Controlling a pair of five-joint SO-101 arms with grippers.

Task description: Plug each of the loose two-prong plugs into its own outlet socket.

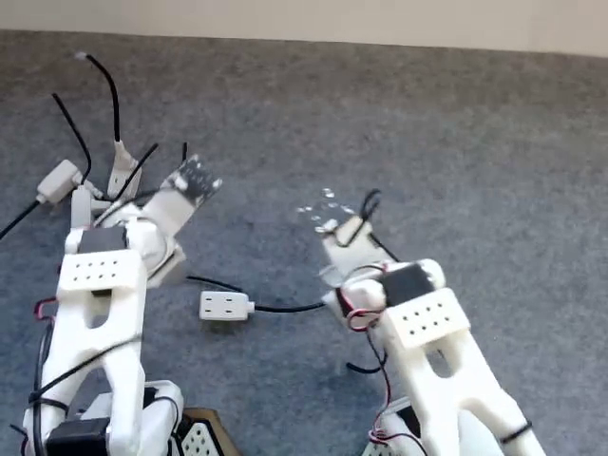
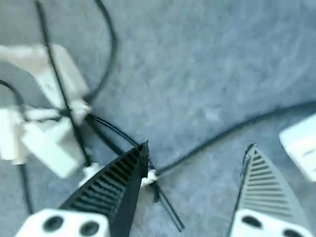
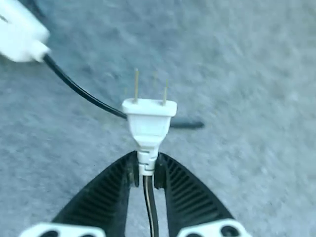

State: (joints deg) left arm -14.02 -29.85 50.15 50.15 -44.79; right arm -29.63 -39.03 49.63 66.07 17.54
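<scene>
1. Closest to the lens: right tool (image 3: 146, 170), ribbed black fingers (image 3: 111, 190) pinched tight on the neck of a white two-prong plug (image 3: 148, 118). Prongs aimed away from the wrist, the plug's own dark lead running back between the fingers.
2. Beyond that plug, off to one side: white outlet socket (image 3: 19, 32), its black cord (image 3: 79, 88) trailing over the grey counter (image 3: 247, 74) and slipping behind the plug body.
3. From the high view: same outlet socket lying flat on the counter between the two arms, apart from the held plug.
4. Left tool (image 2: 197, 147) spread wide, gripping nothing, poised over a tangle of black cords (image 2: 106, 131). Thin strands crossing right at one fingertip, squarely in the way.
5. Past the tangle: cluster of white plugs and blocks (image 2: 49, 123), cords laid across them. Too blurred to sort plug from socket.
6. By the other finger, at the wrist picture's edge: white block (image 2: 301, 140), possibly the outlet socket.
</scene>
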